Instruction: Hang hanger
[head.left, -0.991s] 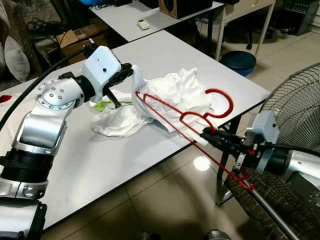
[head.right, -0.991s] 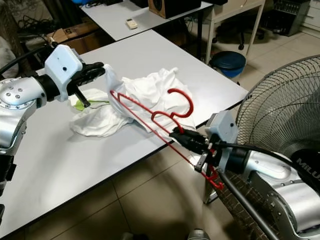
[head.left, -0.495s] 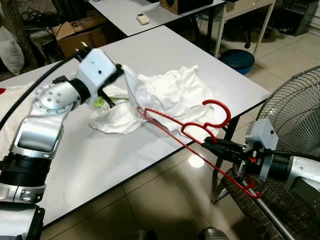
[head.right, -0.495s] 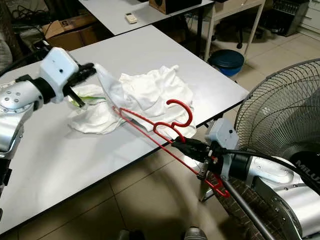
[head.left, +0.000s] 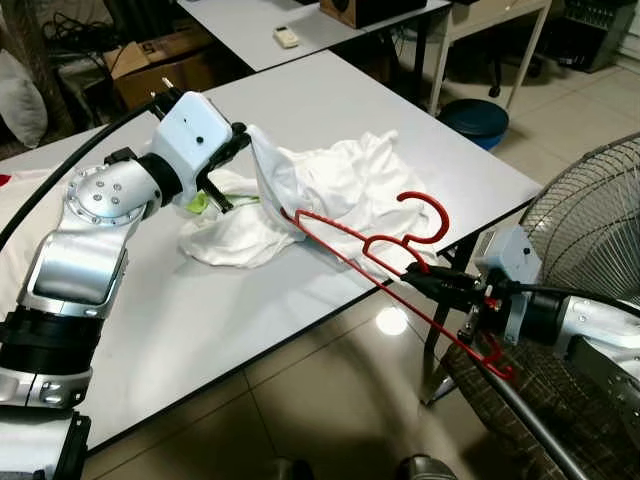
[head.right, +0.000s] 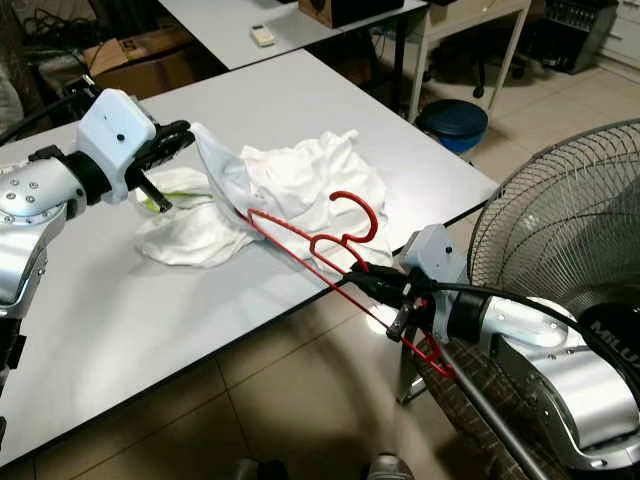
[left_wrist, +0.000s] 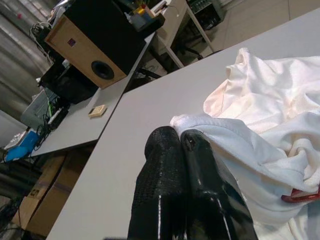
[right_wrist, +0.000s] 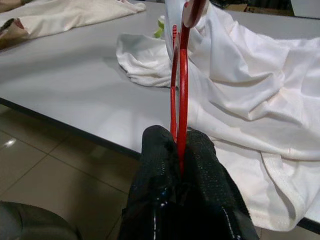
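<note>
Right gripper (head.left: 418, 277) pinches the red hanger (head.left: 380, 262); left gripper (head.left: 243, 143) pinches the white shirt (head.left: 330, 185).

Both pairs of black fingers are closed tight on their loads. One end of the hanger is tucked into the shirt's lifted fold, its hook curves up over the cloth, and its other end hangs past the grey table (head.left: 330, 95) edge, just beside a standing fan (head.right: 560, 220).

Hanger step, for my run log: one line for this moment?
left gripper: shut on white shirt | right gripper: shut on red hanger | hanger end inside shirt
</note>
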